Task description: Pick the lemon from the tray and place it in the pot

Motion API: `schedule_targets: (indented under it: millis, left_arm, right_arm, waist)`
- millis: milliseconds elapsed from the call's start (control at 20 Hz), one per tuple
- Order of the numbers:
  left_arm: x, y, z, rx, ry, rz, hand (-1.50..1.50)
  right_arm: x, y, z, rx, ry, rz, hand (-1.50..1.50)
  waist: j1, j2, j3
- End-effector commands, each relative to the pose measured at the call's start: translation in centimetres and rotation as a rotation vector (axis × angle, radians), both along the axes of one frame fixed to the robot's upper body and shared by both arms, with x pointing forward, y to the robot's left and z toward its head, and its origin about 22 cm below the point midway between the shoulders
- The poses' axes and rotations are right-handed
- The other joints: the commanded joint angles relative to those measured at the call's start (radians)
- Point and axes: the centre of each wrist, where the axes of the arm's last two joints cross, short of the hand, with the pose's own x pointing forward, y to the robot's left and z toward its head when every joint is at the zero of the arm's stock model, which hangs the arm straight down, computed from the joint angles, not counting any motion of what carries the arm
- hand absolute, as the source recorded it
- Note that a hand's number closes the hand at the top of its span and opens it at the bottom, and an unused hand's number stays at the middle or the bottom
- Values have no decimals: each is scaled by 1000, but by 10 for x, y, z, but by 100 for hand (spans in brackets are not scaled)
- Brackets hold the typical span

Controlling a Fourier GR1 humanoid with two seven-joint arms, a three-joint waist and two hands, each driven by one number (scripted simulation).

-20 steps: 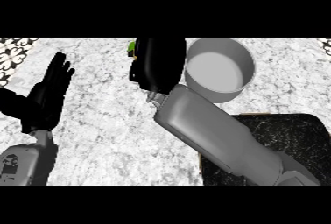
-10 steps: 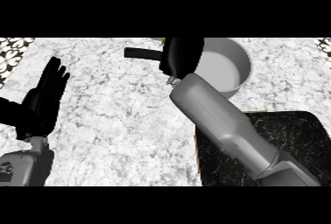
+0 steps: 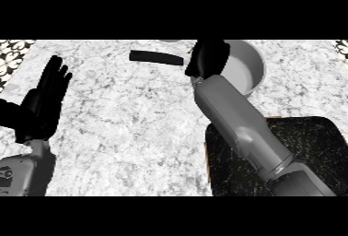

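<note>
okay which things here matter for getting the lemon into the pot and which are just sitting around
Job things:
round grey metal pot, with its black handle
dark speckled tray
right hand, over the pot's rim
The lemon is not visible.

Just there:
left hand, open, resting at the left
white marbled counter

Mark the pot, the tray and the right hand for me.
pot [image 3: 253, 69], head view, inner wall right of the hand.
tray [image 3: 319, 143], head view, dark floor right of the forearm.
right hand [image 3: 207, 57], head view, back of the hand.

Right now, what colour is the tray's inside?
Dark, nearly black with fine pale speckles, on the tray; only the head view shows it.
</note>
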Motion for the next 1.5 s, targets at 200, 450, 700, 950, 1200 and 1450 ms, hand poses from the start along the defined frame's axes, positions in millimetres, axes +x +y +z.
schedule_targets:
  millis: [200,450,700,950,1200,1450]
  left_arm:
    - [-3,-13,-11,-14,-5,-24,0]
    - [-1,-10,2,-9,-4,-29,0]
    - [0,-1,0,8,4,2,0]
    - [4,7,-2,-8,20,14,0]
    - [-18,7,-15,-1,31,18,0]
    - [-17,5,-3,8,37,57,0]
  right_arm:
    - [3,-29,-30,305,58,-18,-150]
    - [0,-39,-30,479,-63,88,-150]
    - [-4,-45,-17,646,-252,127,-150]
    - [-11,-65,-23,759,-339,169,-150]
    - [-24,-82,-42,800,-324,189,-150]
    - [-55,-135,-45,796,-308,222,-150]
  waist:
    - [24,13,1]
    - [28,11,3]
    - [13,4,3]
    - [-20,-3,2]
    - [-32,-12,0]
    - [-46,-17,0]
